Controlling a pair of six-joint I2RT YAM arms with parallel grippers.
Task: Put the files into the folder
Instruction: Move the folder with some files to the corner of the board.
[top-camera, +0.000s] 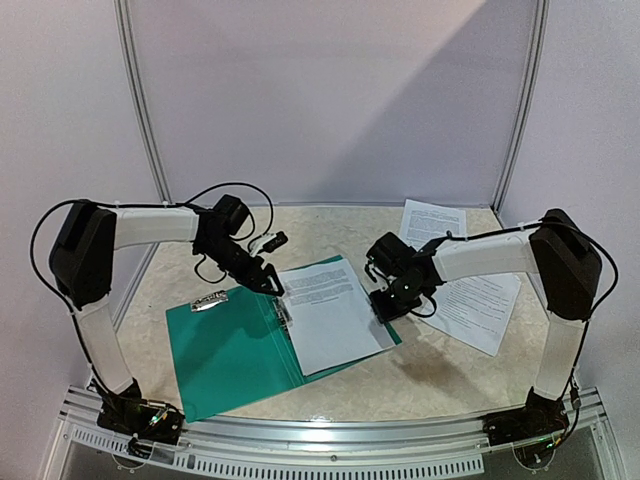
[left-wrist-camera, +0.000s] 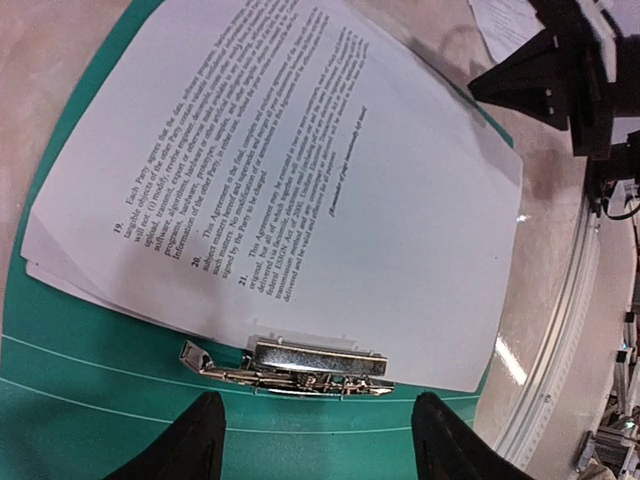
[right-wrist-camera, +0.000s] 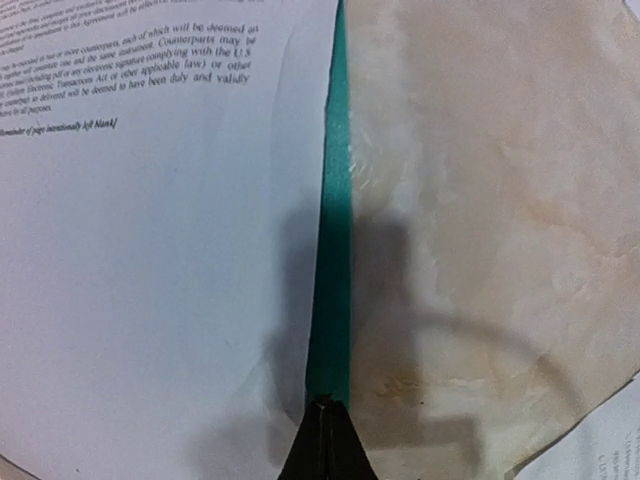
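Note:
The teal folder (top-camera: 225, 350) lies open on the table. A stack of white printed files (top-camera: 335, 310) lies on its right half, their edge under the metal clip (left-wrist-camera: 310, 365) at the spine. My left gripper (top-camera: 268, 283) is open, its two fingers (left-wrist-camera: 200, 445) either side of the clip and just above the folder (left-wrist-camera: 90, 400), holding nothing. My right gripper (top-camera: 388, 303) is shut, its tip (right-wrist-camera: 325, 425) resting on the folder's narrow right margin (right-wrist-camera: 332, 250) beside the files (right-wrist-camera: 170, 280). More loose files (top-camera: 480, 300) lie on the table to the right.
Another printed sheet (top-camera: 432, 220) lies at the back right. A small metal piece (top-camera: 210, 300) sits at the far edge of the folder's left cover. A metal rail (top-camera: 330, 440) runs along the near table edge. Walls close off the back and sides.

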